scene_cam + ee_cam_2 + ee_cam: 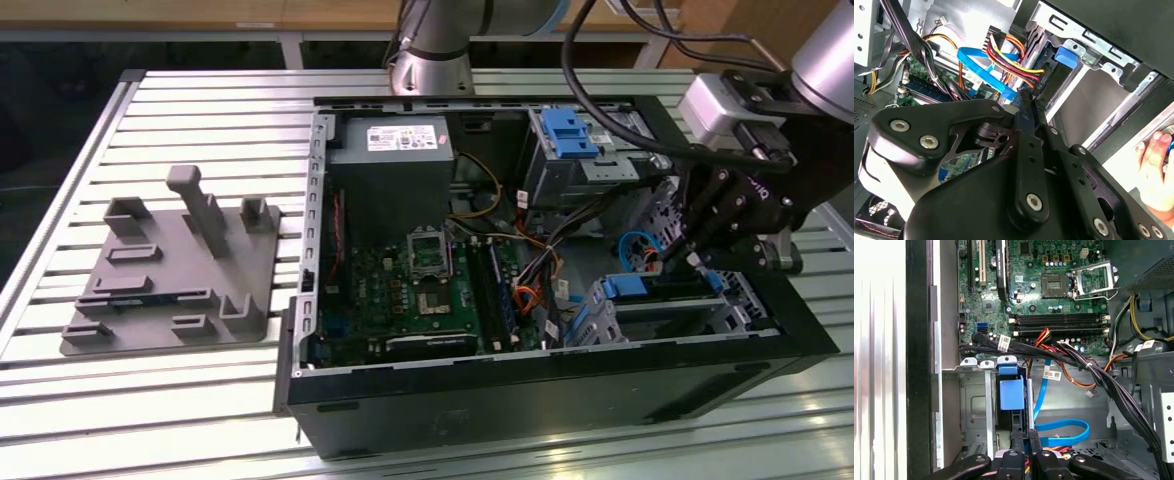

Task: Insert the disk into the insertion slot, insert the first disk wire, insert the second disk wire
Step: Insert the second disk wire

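Gripper: I am seeing it [694, 262] reaching into the open computer case [534, 380] at the exterior view's right; fingers [1026, 130] are pressing nearly together, pinching near a black connector with red and yellow wires [1014, 62]
Disk: its blue carrier [1011, 392] is sitting inside the insertion slot [971, 405], just beyond the fingertips in the first wrist view; the exterior view shows that blue end [654, 288] under the gripper
Second wrist view: I am noticing a person's hand [1156, 170] outside the case
First wrist view: a blue flat cable [1061, 430] is looping beside the carrier, motherboard [1054, 285] farther off
Exterior view: a grey fixture [174, 270] is lying on the slatted table [147, 420], well apart to the left
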